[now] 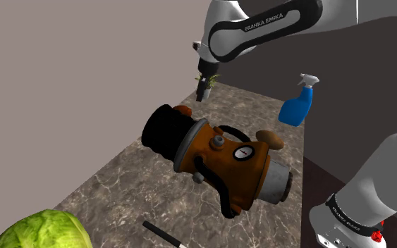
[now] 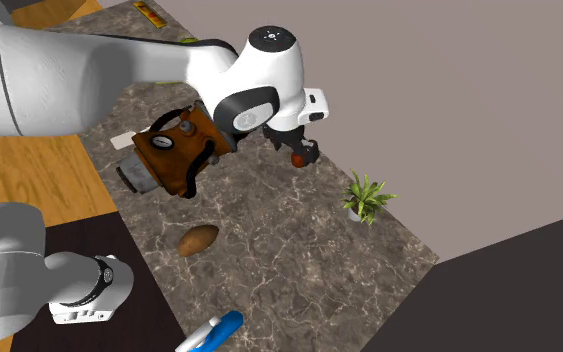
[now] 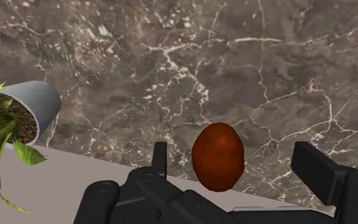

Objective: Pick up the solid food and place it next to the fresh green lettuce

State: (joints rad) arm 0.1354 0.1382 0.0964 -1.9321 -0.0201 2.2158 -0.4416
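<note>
A red-brown egg-shaped food (image 3: 218, 156) lies on the marble counter (image 3: 171, 57), near the wall. My gripper (image 3: 234, 156) hangs above it, open, with the food seen between the fingers (image 3: 159, 158) and touching neither. In the shoulder view the gripper (image 1: 204, 90) is over the far end of the counter, and the food (image 1: 184, 110) peeks out behind a big orange device. The second exterior view shows the gripper (image 2: 304, 152) just over the food (image 2: 297, 159). The green lettuce (image 1: 41, 231) sits at the near left corner of the shoulder view.
A large orange and black device (image 1: 214, 162) lies across the middle of the counter. A brown potato-like piece (image 1: 271, 139), a blue spray bottle (image 1: 297, 106), a small potted plant (image 3: 18, 118) by the wall and a black-handled knife-like tool also sit on the counter.
</note>
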